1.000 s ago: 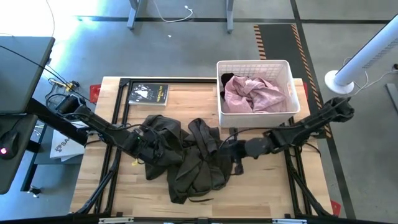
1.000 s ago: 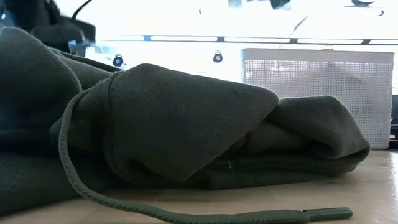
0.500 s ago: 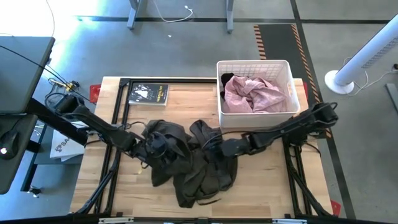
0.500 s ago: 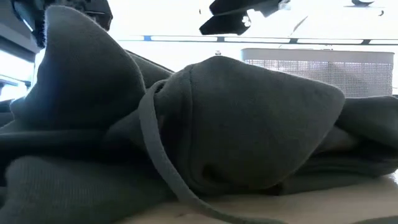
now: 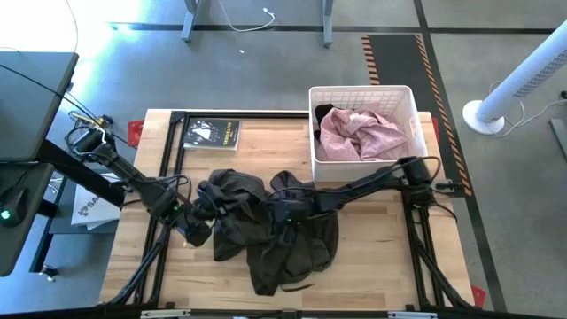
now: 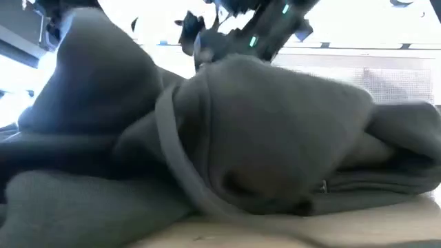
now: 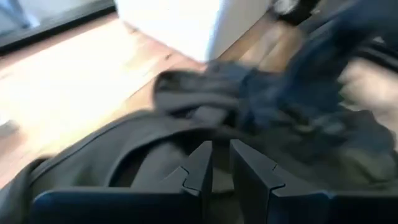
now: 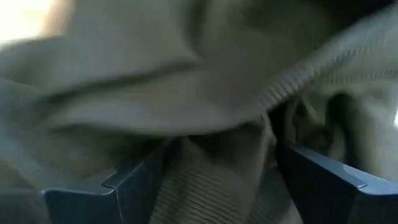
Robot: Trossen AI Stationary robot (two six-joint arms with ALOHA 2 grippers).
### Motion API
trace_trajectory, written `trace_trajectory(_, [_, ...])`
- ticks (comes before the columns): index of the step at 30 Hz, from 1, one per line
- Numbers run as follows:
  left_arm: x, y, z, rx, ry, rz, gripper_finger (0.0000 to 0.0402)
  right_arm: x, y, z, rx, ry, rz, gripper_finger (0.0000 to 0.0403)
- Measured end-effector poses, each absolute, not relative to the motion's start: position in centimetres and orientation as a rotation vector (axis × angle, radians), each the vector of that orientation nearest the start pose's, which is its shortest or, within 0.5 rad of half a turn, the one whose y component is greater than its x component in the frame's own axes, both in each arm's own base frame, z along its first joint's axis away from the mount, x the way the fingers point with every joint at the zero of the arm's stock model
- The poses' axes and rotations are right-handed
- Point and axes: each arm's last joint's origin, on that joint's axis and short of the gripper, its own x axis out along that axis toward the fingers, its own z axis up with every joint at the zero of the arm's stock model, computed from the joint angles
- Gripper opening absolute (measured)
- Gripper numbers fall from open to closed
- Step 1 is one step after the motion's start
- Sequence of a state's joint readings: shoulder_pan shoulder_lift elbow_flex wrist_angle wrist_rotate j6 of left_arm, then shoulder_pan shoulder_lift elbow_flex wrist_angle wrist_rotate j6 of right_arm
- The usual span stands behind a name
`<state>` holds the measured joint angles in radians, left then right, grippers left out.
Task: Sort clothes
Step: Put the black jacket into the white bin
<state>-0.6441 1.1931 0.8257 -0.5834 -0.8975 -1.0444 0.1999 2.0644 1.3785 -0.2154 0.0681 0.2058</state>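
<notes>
The dark grey-olive garment point(image 5: 270, 229) lies crumpled at the centre of my table point(image 5: 372, 257), spreading toward the lower middle of the high view; in the low view point(image 6: 275, 138) it fills nearly the whole frame, a drawcord point(image 6: 172, 151) looping down its front. A pale pink garment point(image 5: 361, 135) sits bunched in the white basket point(image 5: 409, 96) at the upper right, with a bit of black fabric point(image 5: 322, 115) at the basket's left edge.

My left gripper point(image 5: 202, 213) is at the left edge of the olive heap, its fingers point(image 7: 202, 171) narrowed to a slim gap with fabric right at their tips; I cannot tell whether cloth is pinched between them. My right gripper point(image 5: 285, 211) reaches in from the right onto the middle of the same heap, its fingers point(image 8: 140, 177) spread wide with ribbed olive fabric lying between them.

A small dark booklet point(image 5: 212, 134) rests at the upper left of the table, well apart from the clothes.
</notes>
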Motion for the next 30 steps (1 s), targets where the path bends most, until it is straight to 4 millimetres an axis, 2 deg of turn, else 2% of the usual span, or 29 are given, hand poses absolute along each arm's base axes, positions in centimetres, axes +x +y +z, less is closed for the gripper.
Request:
trace_trajectory(3, [20.1, -12.3, 24.5, -0.306, 0.418, 0.524, 0.0049, 43.4, 7.8, 12.8, 0.077, 0.973, 0.005, 0.0298])
trace_trajectory(6, [20.7, -12.7, 23.9, -0.268, 0.404, 0.545, 0.0049, 43.7, 7.6, 11.0, 0.073, 1.038, -0.001, 0.0267])
trace_trajectory(9, [20.9, -12.8, 23.2, -0.233, 0.407, 0.576, 0.0048, 43.8, 7.8, 10.2, 0.092, 1.055, 0.008, 0.0199])
trace_trajectory(14, [19.9, -12.0, 22.9, -0.232, 0.41, 0.661, 0.0048, 43.7, 8.9, 10.3, 0.063, 1.025, 0.016, 0.004])
trace_trajectory(15, [19.6, -11.8, 22.9, -0.236, 0.414, 0.675, 0.0048, 43.7, 9.2, 10.5, 0.048, 1.007, 0.026, 0.0026])
trace_trajectory(17, [19.0, -11.5, 22.9, -0.251, 0.416, 0.703, 0.0048, 43.6, 9.9, 11.1, 0.034, 0.978, 0.02, 0.0025])
trace_trajectory(20, [18.3, -11.1, 22.7, -0.272, 0.433, 0.747, 0.0048, 43.0, 10.7, 13.3, 0.005, 0.937, 0.0, 0.0032])
trace_trajectory(22, [18.1, -10.9, 22.6, -0.296, 0.432, 0.768, 0.0048, 42.2, 11.2, 15.4, -0.035, 0.914, -0.021, 0.0022])
trace_trajectory(26, [18.1, -11.0, 22.5, -0.305, 0.435, 0.773, 0.0048, 40.6, 11.7, 22.4, -0.105, 0.717, -0.112, 0.0019])
trace_trajectory(30, [18.4, -11.3, 22.4, -0.314, 0.423, 0.762, 0.0048, 38.1, 11.2, 28.8, -0.217, 0.534, -0.274, 0.0019])
